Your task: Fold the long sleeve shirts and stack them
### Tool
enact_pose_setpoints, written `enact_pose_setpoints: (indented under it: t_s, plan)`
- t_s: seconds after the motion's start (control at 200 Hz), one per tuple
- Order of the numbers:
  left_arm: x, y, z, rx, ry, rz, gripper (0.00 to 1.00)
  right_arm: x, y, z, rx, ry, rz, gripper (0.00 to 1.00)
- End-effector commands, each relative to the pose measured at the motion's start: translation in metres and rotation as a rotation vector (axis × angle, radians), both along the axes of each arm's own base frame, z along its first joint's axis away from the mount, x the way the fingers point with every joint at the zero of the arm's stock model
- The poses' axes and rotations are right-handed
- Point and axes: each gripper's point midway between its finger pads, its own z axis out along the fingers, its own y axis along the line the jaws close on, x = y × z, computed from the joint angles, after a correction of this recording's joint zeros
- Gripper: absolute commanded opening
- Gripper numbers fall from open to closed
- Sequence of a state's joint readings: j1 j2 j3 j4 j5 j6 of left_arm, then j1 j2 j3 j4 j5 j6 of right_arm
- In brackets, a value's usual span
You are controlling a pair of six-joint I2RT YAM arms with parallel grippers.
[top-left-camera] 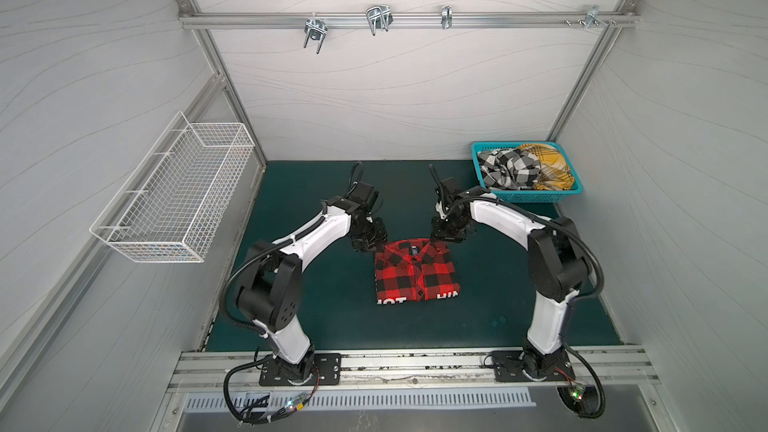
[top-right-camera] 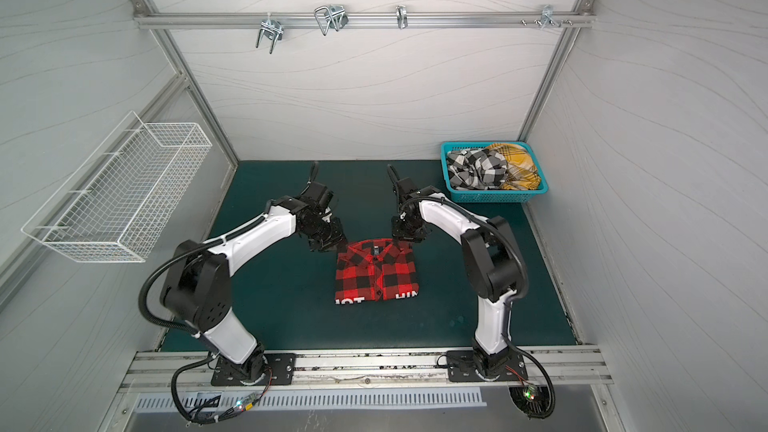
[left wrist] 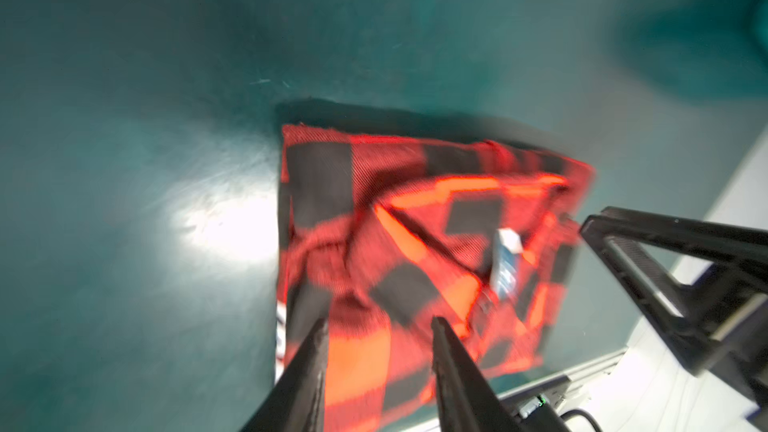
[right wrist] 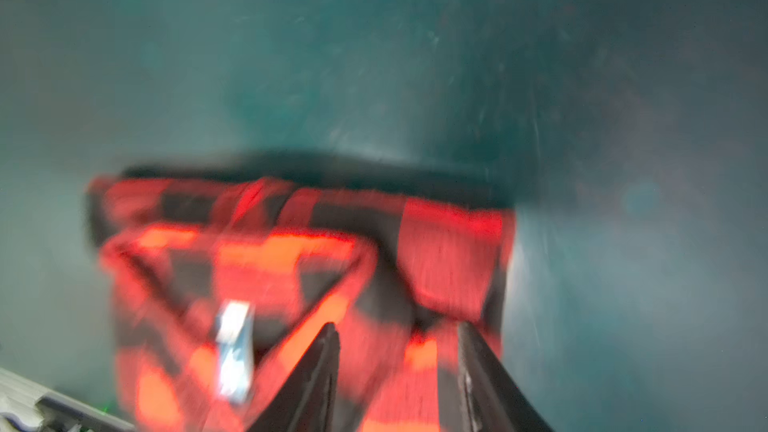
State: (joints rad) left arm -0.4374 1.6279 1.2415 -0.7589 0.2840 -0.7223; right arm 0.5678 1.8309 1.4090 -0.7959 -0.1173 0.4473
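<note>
A red-and-black plaid shirt (top-left-camera: 415, 276) (top-right-camera: 376, 276) lies folded into a rectangle at the middle of the green mat, collar toward the back wall. White letters show along its front edge. My left gripper (top-left-camera: 365, 248) (top-right-camera: 326, 248) hovers at its far left corner and my right gripper (top-left-camera: 441, 238) (top-right-camera: 405, 238) at its far right corner. In the wrist views the left gripper (left wrist: 379, 322) and right gripper (right wrist: 397, 326) stand open above the blurred shirt (left wrist: 395, 222) (right wrist: 291, 263), nothing between the fingers. A black-and-white check shirt (top-left-camera: 509, 168) and a yellow plaid shirt (top-left-camera: 548, 168) lie crumpled in the basket.
The turquoise plastic basket (top-left-camera: 536, 198) (top-right-camera: 490, 198) stands at the mat's back right corner. A white wire basket (top-left-camera: 178, 193) hangs on the left wall. Metal hooks (top-left-camera: 378, 20) hang from a rail on the back wall. An aluminium rail (top-left-camera: 415, 361) with the arm bases borders the front.
</note>
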Motion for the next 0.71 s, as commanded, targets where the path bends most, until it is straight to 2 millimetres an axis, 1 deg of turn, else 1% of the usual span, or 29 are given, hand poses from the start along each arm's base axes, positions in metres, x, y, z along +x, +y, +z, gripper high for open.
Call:
enact_pose_setpoints:
  t_s: [0.0,0.07,0.15,0.22,0.275,0.33,0.425,0.52,0.635,0.7]
  plan:
    - [-0.021,-0.008,0.013,-0.003,-0.007,-0.064,0.34,-0.03,-0.004,0.025,0.011,-0.003,0.004,0.46]
    - [-0.033,-0.02,-0.001,-0.051,0.038,-0.084,0.28,-0.042,-0.002,0.023,0.034,0.016,0.002,0.42]
    - [-0.041,-0.03,-0.018,-0.087,0.081,-0.092,0.23,-0.055,0.004,0.018,0.055,0.036,0.0,0.34]
    - [-0.043,-0.036,-0.03,-0.093,0.106,-0.1,0.21,-0.066,0.011,0.009,0.059,0.058,0.009,0.27]
    - [-0.042,-0.037,-0.038,-0.08,0.117,-0.105,0.17,-0.075,0.017,-0.001,0.063,0.084,0.019,0.24]
    - [-0.043,-0.038,-0.048,-0.069,0.133,-0.111,0.16,-0.081,0.02,-0.012,0.059,0.108,0.019,0.21]
    - [-0.046,-0.036,-0.073,-0.046,0.177,-0.115,0.15,-0.09,0.022,-0.032,0.06,0.149,0.011,0.19]
    - [-0.049,-0.032,-0.097,-0.011,0.221,-0.118,0.12,-0.094,0.023,-0.049,0.063,0.182,0.0,0.18]
    - [-0.047,-0.028,-0.113,0.024,0.23,-0.116,0.12,-0.096,0.02,-0.062,0.04,0.207,-0.006,0.16]
    - [-0.044,-0.029,-0.118,0.036,0.236,-0.122,0.12,-0.096,0.017,-0.062,0.035,0.21,-0.01,0.16]
